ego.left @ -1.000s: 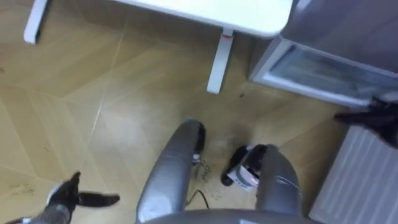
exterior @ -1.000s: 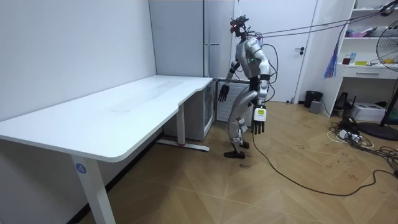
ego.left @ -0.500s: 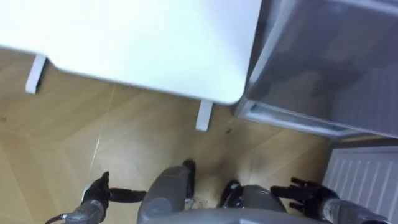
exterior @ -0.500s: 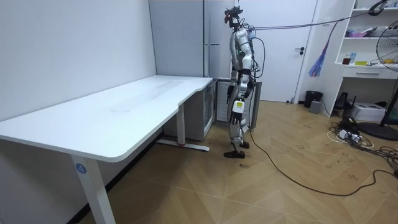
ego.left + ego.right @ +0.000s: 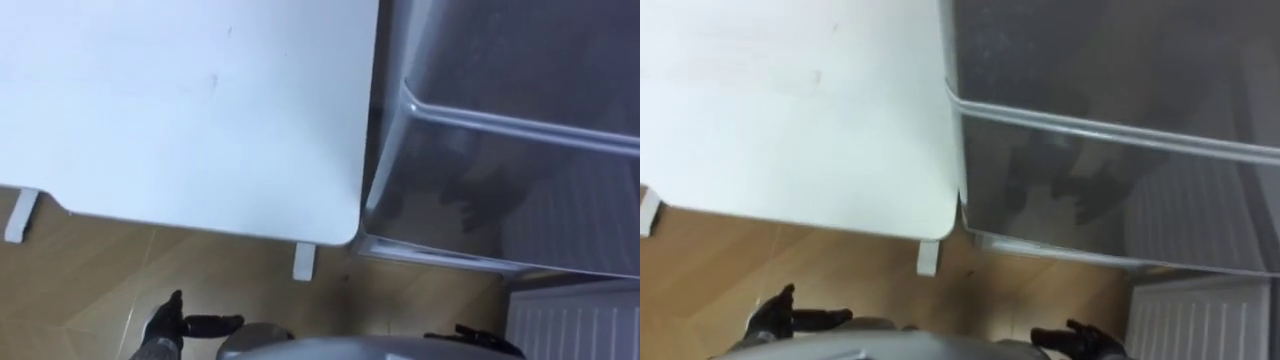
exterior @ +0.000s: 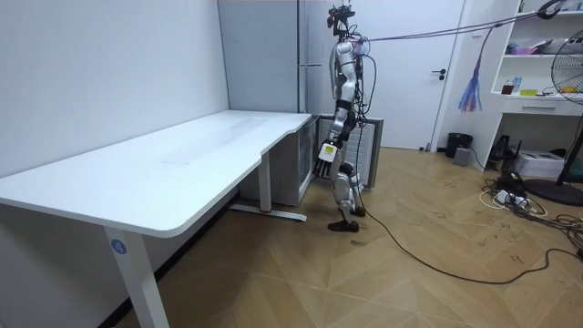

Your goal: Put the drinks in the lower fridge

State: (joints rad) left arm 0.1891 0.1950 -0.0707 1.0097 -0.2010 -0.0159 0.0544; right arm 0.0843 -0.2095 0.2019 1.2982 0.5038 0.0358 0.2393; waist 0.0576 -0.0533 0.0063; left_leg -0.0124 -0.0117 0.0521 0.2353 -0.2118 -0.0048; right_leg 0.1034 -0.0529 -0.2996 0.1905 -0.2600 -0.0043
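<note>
nearest, at the bottom edge of the eye views, the left robot hand (image 5: pixel 172 325) hangs over the pale wood plank floor (image 5: pixel 90 270) with its fingers straight and thumb out, holding nothing; the right robot hand (image 5: pixel 1080 343) shows low on the right as a dark spread of fingers, also apart and carrying nothing. where the drinks are i cannot tell: neither robot hand has one (so fetching comes before stowing, i judge). just ahead of the left robot hand the broad white-topped bench (image 5: pixel 180 110) spreads out to the left, its rounded corner lying just beside the tall grey metal fridge (image 5: pixel 470 190), with one white bench foot (image 5: pixel 304 262) on the floor beneath that corner. the fridge stands ahead and to the right, so the right robot hand is the nearer one to it. a seam runs across its front from left to right, and the glossy lower part under that seam looks closed. at the lower right a white ribbed panel (image 5: pixel 575 320) stands just beside the fridge's foot, so the open floor before the lower door is a strip hemmed between bench corner and panel; a door swung out there would want the robot clear of it. in the room view the robot stands upright at the bench's far end, close before the fridge, with open floor behind it for stepping back
</note>
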